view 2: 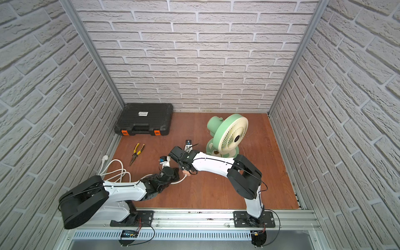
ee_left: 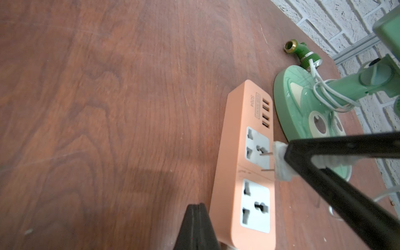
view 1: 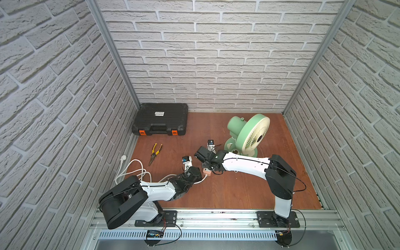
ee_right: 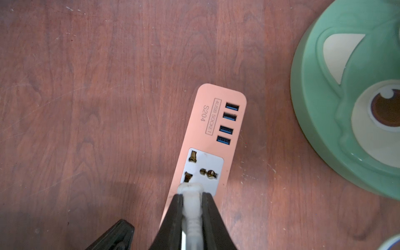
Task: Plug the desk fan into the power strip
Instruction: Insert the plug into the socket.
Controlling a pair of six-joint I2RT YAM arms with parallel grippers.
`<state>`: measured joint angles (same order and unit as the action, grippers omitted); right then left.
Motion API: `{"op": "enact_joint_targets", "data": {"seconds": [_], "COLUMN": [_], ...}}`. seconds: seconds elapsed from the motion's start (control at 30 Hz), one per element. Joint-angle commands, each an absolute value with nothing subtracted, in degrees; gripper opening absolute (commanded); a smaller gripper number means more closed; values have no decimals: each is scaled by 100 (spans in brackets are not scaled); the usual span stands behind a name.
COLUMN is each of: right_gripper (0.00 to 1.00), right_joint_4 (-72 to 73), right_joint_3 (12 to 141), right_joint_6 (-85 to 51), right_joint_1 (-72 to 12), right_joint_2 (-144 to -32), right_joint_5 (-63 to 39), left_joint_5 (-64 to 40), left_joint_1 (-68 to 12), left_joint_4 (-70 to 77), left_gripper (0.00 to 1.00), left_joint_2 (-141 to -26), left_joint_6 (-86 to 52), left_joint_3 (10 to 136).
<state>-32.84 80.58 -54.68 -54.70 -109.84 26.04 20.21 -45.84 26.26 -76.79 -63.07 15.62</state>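
Observation:
The peach-orange power strip (ee_left: 236, 138) lies flat on the wooden floor beside the desk fan's round green base (ee_left: 303, 112). My right gripper (ee_right: 192, 194) is shut on the fan's small white plug (ee_right: 190, 187). It holds the plug just over the strip (ee_right: 207, 121), at the socket nearer the USB ports. The plug (ee_left: 280, 161) shows two bare prongs pointing at that socket's face. My left gripper (ee_left: 196, 205) is shut with nothing in it, its tips close against the strip's long side near the cable end. In both top views the fan (view 1: 249, 134) (view 2: 229, 134) stands upright at the right.
A black toolcase (view 1: 160, 122) sits at the back left, with yellow-handled pliers (view 1: 155, 152) in front of it. The strip's thick white cable (view 1: 132, 171) coils at the left wall. A green hose fitting (ee_left: 303, 53) lies by the fan base. Brick walls close three sides.

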Motion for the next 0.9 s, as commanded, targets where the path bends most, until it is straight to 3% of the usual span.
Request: {"op": "enact_joint_targets", "data": {"seconds": [0.0,0.47,0.87], "right_gripper": [3,3,3], "right_joint_4": [-3337,-4362,-4385], "right_joint_3": [8305,8973,9223], "right_joint_6": [-5545,-6168,-6165], "right_joint_1": [-5431,-5428,-5430], "right_joint_2": [-11092,-11574,-11793], "right_joint_5": [2813,3355,3174], "left_joint_5": [1885,1595,1574], "left_joint_1": [-4547,-4545,-4546], "left_joint_4": [3070,3902,3964], "left_gripper": [0,0,0], "left_joint_2": [-7863,-8512,-8510], "left_joint_6": [-6310,-6411,-6365], "left_joint_3": [1461,1380,1346]}}
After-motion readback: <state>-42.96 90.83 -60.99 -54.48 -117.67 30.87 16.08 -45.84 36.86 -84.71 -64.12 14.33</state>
